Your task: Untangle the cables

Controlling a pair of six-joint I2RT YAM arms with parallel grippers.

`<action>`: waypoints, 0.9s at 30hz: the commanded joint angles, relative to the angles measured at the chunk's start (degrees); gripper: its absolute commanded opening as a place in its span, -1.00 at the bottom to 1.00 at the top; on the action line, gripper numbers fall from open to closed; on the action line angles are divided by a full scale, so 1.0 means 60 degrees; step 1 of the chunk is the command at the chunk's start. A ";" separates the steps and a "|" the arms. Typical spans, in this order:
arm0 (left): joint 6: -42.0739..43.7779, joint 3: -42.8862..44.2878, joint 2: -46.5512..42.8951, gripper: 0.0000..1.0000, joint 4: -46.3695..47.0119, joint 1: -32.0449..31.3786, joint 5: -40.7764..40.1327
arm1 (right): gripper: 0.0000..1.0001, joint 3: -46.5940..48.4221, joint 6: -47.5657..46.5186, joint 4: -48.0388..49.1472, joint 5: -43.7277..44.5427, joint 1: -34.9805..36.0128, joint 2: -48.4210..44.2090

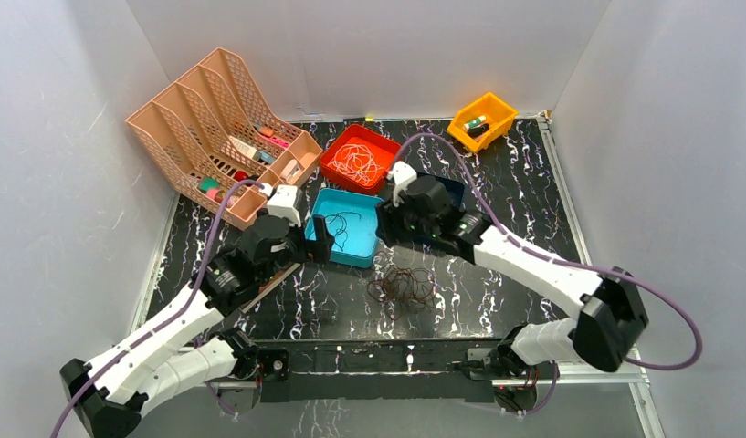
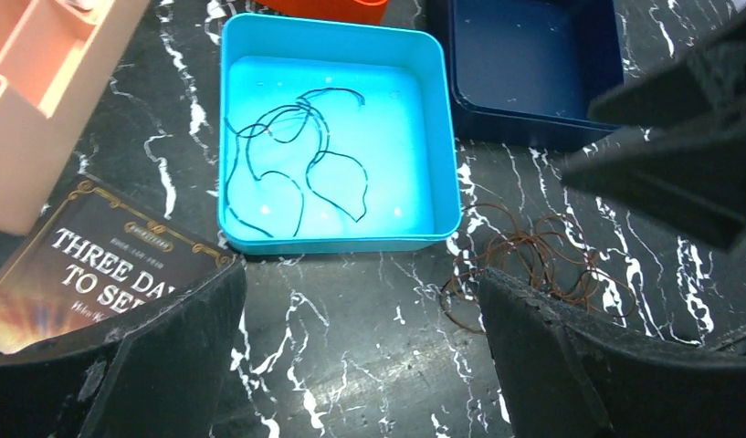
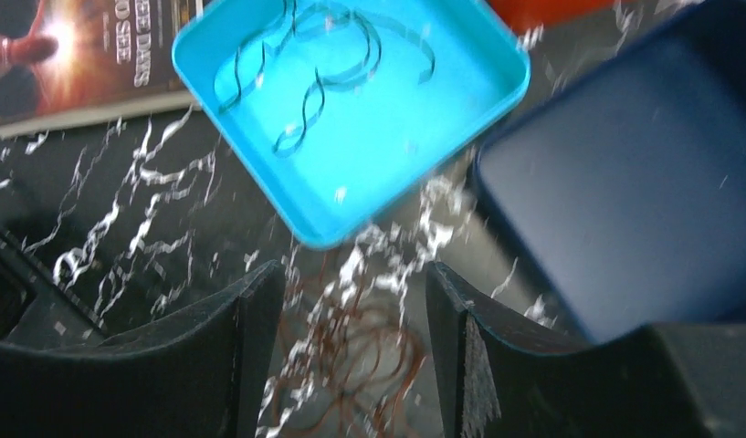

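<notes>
On the table [image 1: 542, 182], from its far edge to the near one where my bases are bolted:

- The table is flat black marble-look with white veins. White walls [image 1: 396, 46] close in its left, far and right edges. The widest open stretch lies along the right edge.
- A peach lattice file organiser [image 1: 204, 119] fills the far left corner, tilted, with small items in its slots.
- My left gripper [image 2: 360, 319] hovers near the left-middle of the table, its fingers spread wide over bare marble beside the cyan tray.
- My right gripper [image 3: 351, 301] hangs over the table's middle, fingers apart and gripping nothing. That view is blurred.
- A square cyan tray [image 2: 332, 27] with rounded corners sits mid-table. The black cable [image 2: 307, 119] lies inside it in loose thin loops.
- A navy tray [image 2: 533, 55] sits just beside the cyan one, on its right.
- A red tray [image 1: 327, 164] sits nearer the far edge and holds the white cable [image 1: 358, 162] in a tangle.
- A glossy book [image 2: 95, 265] lies flat by the organiser.
- A yellow bin [image 1: 497, 108] sits at the far right corner.
- The reddish-brown cable [image 1: 402, 286] is coiled on bare marble, between the cyan tray's near right corner and the near edge.
</notes>
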 commanded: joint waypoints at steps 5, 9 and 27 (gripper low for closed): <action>0.0172 -0.0145 0.0994 0.95 0.1405 0.0024 0.1341 | 0.30 -0.1490 0.1909 -0.1017 -0.0625 -0.0019 -0.2008; 0.0150 -0.0135 0.1218 0.94 0.1718 0.0029 0.1536 | 0.30 -0.1735 0.2121 -0.0665 -0.0777 -0.0026 -0.1720; 0.0010 -0.0433 0.0516 0.93 0.1439 0.0029 0.1363 | 0.07 -0.1029 0.2443 0.1316 -0.1447 -0.0830 0.1933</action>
